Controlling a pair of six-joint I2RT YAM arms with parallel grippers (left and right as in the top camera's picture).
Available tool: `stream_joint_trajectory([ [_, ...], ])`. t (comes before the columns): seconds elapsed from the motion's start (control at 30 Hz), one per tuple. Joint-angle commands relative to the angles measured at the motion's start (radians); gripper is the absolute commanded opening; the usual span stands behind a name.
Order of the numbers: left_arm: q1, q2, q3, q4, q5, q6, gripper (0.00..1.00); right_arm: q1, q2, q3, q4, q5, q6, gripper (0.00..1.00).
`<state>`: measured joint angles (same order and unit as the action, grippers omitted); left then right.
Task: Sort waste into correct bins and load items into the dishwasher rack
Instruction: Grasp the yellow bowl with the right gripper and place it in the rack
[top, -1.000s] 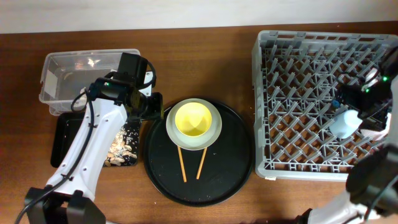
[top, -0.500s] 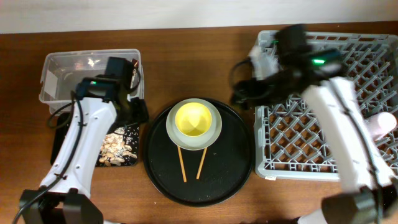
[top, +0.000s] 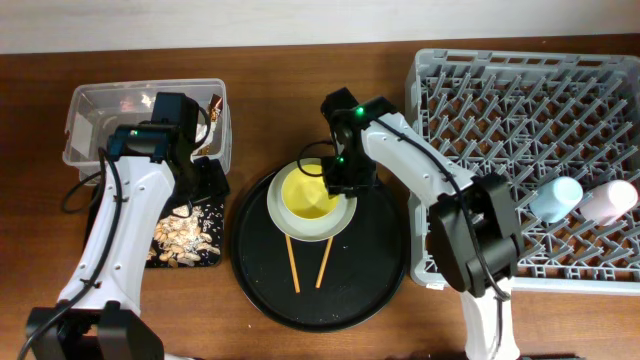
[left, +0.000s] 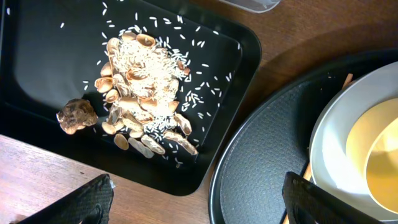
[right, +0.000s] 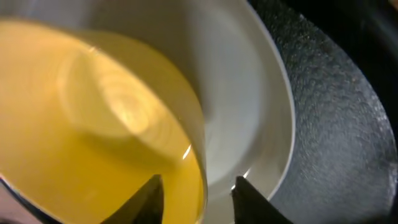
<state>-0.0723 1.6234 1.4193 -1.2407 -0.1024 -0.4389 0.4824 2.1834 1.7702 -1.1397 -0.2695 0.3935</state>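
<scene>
The right gripper (right: 198, 200) was closing astride the rim of the yellow bowl (right: 106, 118), probably to pinch it. The left gripper (left: 199, 202) hung open and empty.

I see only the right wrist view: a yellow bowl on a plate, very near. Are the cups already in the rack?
Observer: Yes, the blue cup and the pink cup lie in the rack, at its right side.
Operator: Where is the left gripper?
Observer: Above the right edge of the flat tray, which holds food scraps; its jaws are open.
Operator: Are chopsticks anywhere?
Observer: Two chopsticks lie on the round tray, reaching out from the plate's edge.
</scene>
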Motion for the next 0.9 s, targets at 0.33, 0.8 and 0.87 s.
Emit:
stream_joint_trajectory([
  [0.33, 0.003, -0.020, 0.004, 0.005, -0.010, -0.013, 0.87, 0.000, 0.000, 0.002, 0.009, 0.020, 0.029, 0.04],
  [0.8, 0.003, -0.020, 0.004, 0.021, -0.010, -0.013, 0.87, -0.421, -0.436, 0.143, 0.018, 0.632, -0.106, 0.04],
  [0.87, 0.003, -0.020, 0.004, 0.027, -0.010, -0.013, 0.87, -0.502, -0.438, 0.142, 0.065, 0.776, -0.106, 0.04],
])
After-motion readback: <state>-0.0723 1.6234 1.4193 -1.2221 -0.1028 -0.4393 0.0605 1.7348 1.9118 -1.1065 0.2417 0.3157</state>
